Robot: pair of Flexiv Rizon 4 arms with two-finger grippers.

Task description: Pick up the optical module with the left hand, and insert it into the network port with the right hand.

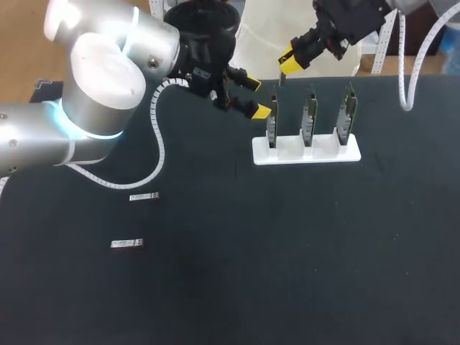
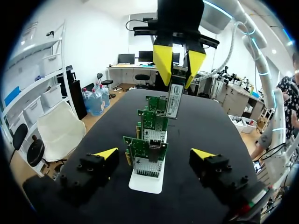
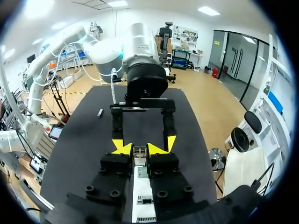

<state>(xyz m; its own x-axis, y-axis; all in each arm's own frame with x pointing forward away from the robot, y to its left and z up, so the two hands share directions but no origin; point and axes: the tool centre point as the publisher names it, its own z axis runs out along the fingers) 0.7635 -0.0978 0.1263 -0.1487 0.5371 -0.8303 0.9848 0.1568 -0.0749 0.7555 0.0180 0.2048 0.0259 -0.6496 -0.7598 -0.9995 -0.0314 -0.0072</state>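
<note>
My right gripper [image 1: 289, 65] is shut on a small silver optical module [image 1: 280, 80], which hangs upright just above the leftmost of three green network cards [image 1: 272, 121] in a white stand [image 1: 305, 154]. In the left wrist view the module [image 2: 173, 100] hangs from the right gripper [image 2: 179, 63] over the row of cards [image 2: 145, 150]. My left gripper [image 1: 252, 97] is open and holds nothing, level with the stand's left end; its fingertips [image 2: 107, 153] flank the stand. In the right wrist view the right gripper [image 3: 139, 149] pinches the module [image 3: 139, 151] over the stand [image 3: 143, 198].
Two more silver modules lie flat on the black table at the left: one [image 1: 144, 196] and another [image 1: 127, 244] nearer the front. A white cable [image 1: 407, 86] hangs from the right arm beside the stand's right end.
</note>
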